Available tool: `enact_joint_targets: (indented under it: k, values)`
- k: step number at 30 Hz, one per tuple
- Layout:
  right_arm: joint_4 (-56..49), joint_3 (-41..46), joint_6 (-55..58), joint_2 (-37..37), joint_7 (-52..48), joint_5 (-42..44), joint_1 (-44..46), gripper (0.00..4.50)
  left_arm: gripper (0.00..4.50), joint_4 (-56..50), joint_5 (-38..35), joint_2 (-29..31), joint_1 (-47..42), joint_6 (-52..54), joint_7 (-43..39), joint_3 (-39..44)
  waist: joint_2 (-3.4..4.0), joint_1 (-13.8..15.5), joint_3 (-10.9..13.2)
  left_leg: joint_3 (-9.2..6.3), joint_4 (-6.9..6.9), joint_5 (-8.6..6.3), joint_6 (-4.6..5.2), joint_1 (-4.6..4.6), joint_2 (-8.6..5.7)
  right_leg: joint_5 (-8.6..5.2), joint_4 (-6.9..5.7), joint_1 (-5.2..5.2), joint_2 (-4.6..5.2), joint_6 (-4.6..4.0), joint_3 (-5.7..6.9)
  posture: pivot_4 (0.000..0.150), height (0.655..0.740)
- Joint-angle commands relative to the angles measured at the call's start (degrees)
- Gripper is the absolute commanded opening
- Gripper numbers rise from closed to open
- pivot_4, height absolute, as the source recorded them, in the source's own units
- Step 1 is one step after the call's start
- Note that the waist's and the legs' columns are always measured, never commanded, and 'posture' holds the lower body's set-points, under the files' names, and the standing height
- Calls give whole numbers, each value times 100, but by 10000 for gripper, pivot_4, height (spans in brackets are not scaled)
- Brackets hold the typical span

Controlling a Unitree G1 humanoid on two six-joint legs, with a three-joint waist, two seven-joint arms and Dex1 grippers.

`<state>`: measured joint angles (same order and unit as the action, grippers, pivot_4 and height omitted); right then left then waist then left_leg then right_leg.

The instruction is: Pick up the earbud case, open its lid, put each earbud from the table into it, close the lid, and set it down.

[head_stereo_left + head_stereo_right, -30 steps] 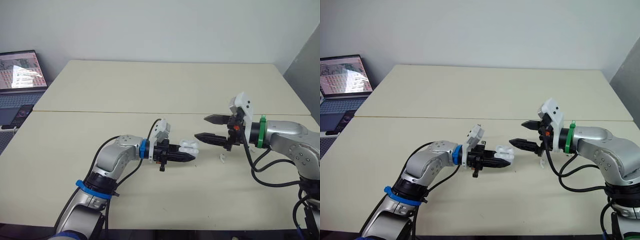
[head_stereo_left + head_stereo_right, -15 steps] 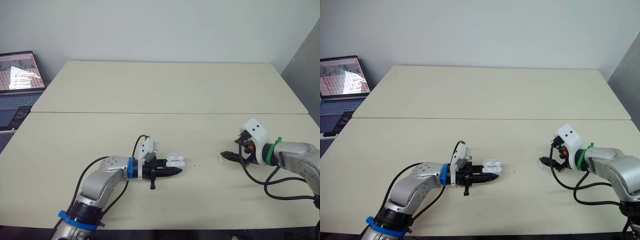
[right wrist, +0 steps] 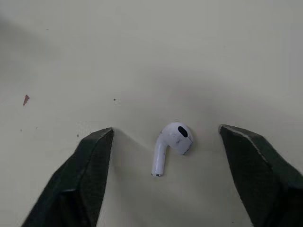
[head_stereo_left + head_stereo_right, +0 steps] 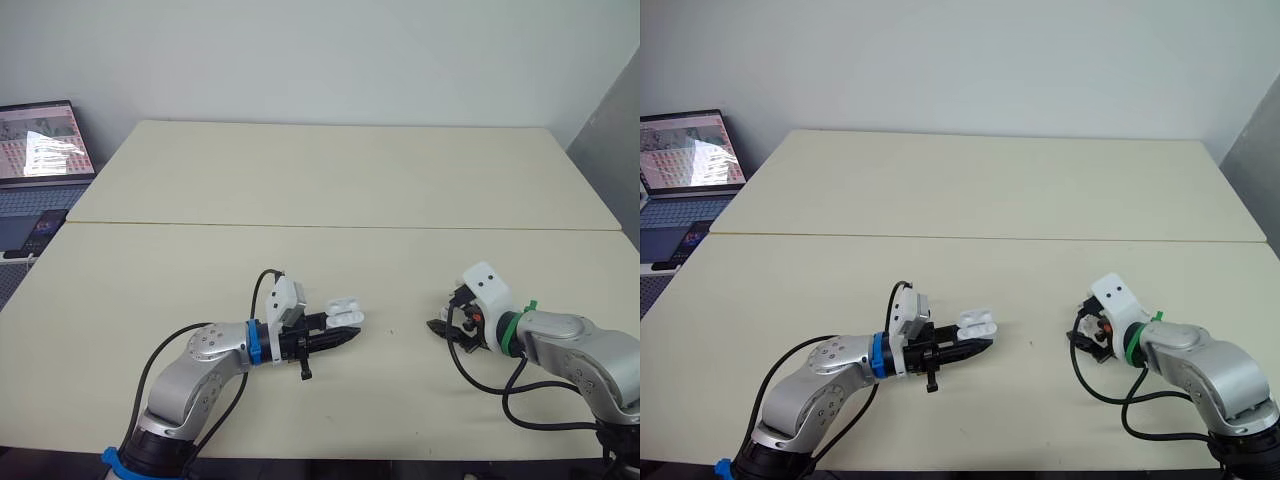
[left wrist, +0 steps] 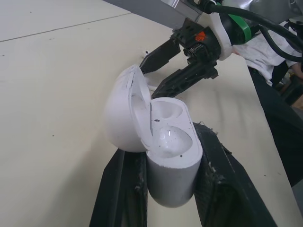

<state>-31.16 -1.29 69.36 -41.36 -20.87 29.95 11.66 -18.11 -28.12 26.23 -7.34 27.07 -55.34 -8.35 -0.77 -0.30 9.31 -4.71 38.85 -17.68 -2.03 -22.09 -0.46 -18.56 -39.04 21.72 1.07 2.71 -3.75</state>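
The white earbud case [image 5: 171, 166] stands upright between the fingers of my left gripper [image 4: 345, 335], which is shut on its body. Its lid [image 5: 124, 116] is swung open. Both wells are empty. One white earbud [image 3: 171, 142] lies on the cream table [image 4: 320, 190] at the front right. My right gripper [image 4: 438, 322] is down at the table, open, with one black finger [image 3: 90, 175] on each side of the earbud and not touching it. The left wrist view also shows the right gripper [image 5: 150, 78] just beyond the case.
An open laptop [image 4: 40, 140] and a dark device [image 4: 30, 232] sit off the table's far left edge. A seam [image 4: 330, 226] runs across the table between two joined tops. A grey wall stands behind.
My right gripper dropped from beside the raised case to the table and now straddles the earbud. My left gripper drew back to the left and lower, still holding the open case.
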Motion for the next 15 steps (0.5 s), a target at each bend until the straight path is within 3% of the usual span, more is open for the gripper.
enact_joint_targets:
  k: [1, 8, 15]
  values:
    - [-180, 96, 13, 18, 27, -66, 5, 25417, 8219, -153, -34, 20, -50, -141, 1, 33, 0, 0, 0, -1, 0, 0, 0, 0, 0, 0, 0, 0, 0, 0, 1, 1500, 7400]
    - [-147, 78, 12, -54, -65, -134, 43, 1692, 8219, -90, -115, 39, -124, -78, -24, 76, 0, -1, 0, -4, 0, 0, 0, 1, 0, 0, 1, -4, 0, 0, 5, 1500, 7400]
    - [-188, 76, -295, -479, -625, -147, 39, 327, 8219, -23, -166, 76, -188, -62, -64, 130, 0, -3, 0, -1, 0, 0, 0, 1, -1, 0, 1, -3, 0, 0, 4, 1500, 7400]
